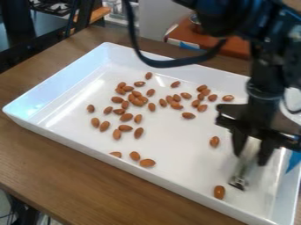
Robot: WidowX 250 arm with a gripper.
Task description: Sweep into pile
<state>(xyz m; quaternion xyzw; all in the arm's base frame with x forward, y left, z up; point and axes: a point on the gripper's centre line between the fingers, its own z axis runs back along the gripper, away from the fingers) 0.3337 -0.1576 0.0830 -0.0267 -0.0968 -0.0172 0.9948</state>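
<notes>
Jaws closed around pale tool (245, 161); tip near one almond (219, 192); other almonds (126, 117) scattered in white tray (182, 145)

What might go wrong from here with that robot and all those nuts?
The narrow tool in the gripper could slip past some of the widely scattered almonds and leave stragglers.

The lone almond close to the tool's tip might get pinned or pushed away instead of gathered.

The tool is held at a slant, so pressing hard against the tray could twist it in the grip.
</notes>
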